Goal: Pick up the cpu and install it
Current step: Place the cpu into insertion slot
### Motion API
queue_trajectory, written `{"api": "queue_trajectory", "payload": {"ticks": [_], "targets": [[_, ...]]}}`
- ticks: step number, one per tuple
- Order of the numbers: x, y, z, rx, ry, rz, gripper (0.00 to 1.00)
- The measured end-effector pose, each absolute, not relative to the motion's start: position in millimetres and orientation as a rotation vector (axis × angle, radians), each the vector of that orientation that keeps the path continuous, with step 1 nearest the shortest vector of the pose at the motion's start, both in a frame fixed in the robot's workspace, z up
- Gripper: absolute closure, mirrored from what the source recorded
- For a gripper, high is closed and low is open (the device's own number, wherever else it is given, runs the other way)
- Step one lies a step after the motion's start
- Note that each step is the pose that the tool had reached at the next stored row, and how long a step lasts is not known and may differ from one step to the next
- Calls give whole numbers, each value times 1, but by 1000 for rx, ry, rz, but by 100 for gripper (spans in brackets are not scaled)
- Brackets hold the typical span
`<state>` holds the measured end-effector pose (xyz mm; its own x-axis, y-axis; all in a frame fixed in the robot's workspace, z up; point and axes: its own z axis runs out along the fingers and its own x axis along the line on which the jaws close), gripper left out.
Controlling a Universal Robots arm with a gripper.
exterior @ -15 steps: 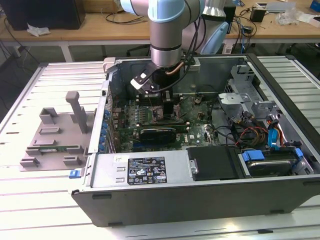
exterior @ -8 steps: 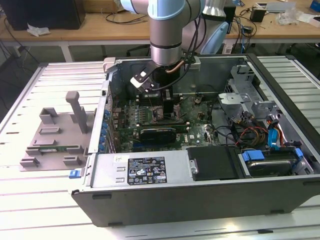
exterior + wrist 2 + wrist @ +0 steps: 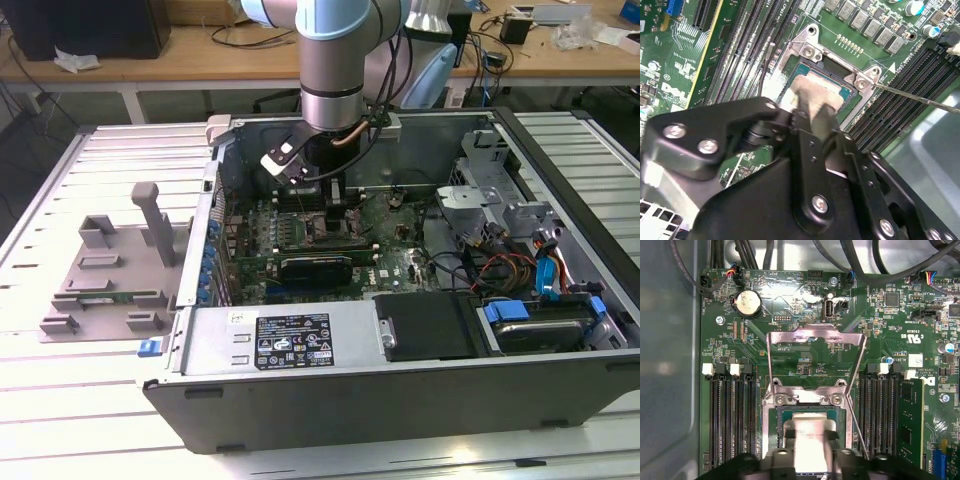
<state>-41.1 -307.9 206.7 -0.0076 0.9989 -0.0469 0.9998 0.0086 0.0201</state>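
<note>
1. We see a pale slatted desk (image 3: 90, 420) carrying the work. Behind it stands a wooden desk (image 3: 200, 55) strewn with cables (image 3: 250, 35).
2. On the slatted desk, at the exterior view's left, lies a grey tray (image 3: 100, 280) with upright posts. It is just beside an open case (image 3: 400, 390) that lies on its side.
3. Inside the case we make out the green board (image 3: 400, 265) with a black card (image 3: 315, 267) across it. Red and blue wires (image 3: 500, 270) and a drive (image 3: 535, 325) sit toward the exterior view's right.
4. The arm (image 3: 330, 60) reaches straight down into the case, over the board.
5. In the first wrist view the socket (image 3: 771, 415) has its metal frame (image 3: 815, 335) swung up and open. Dark slots (image 3: 732, 420) run on both sides of it, and a green stick (image 3: 910, 420) stands in one.
6. The cpu (image 3: 810, 421) (image 3: 822, 82) sits in the socket's opening, silvery top up, directly under the gripper (image 3: 811, 432).
7. The jaws stand at either side of the cpu's top. They do not clench it, but we cannot tell whether they are still closing or have let go.
</note>
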Motion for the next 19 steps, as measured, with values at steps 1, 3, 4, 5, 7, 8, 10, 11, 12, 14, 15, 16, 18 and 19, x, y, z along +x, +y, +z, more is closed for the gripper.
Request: {"api": "queue_trajectory", "payload": {"ticks": [1, 3, 4, 5, 7, 8, 10, 11, 12, 14, 15, 16, 18, 19], "targets": [[-41, -308, 207, 2179, 2197, -29, 72], [-41, -308, 207, 2179, 2197, -29, 84], [-41, -308, 207, 2179, 2197, -29, 89], [-41, -308, 207, 2179, 2197, -29, 89], [-41, -308, 207, 2179, 2197, -29, 89], [-41, -308, 207, 2179, 2197, -29, 89], [-42, -308, 207, 2179, 2197, -29, 89], [-43, -308, 207, 2179, 2196, -29, 89], [-43, -308, 206, 2182, 2194, -29, 89], [-43, -308, 205, 2199, 2177, -30, 89], [-43, -308, 205, 2201, 2174, -30, 89], [-43, -308, 205, 2202, 2173, -30, 89], [-43, -308, 204, 2219, 2157, -31, 89], [-43, -308, 204, 2227, 2148, -31, 89]]}}
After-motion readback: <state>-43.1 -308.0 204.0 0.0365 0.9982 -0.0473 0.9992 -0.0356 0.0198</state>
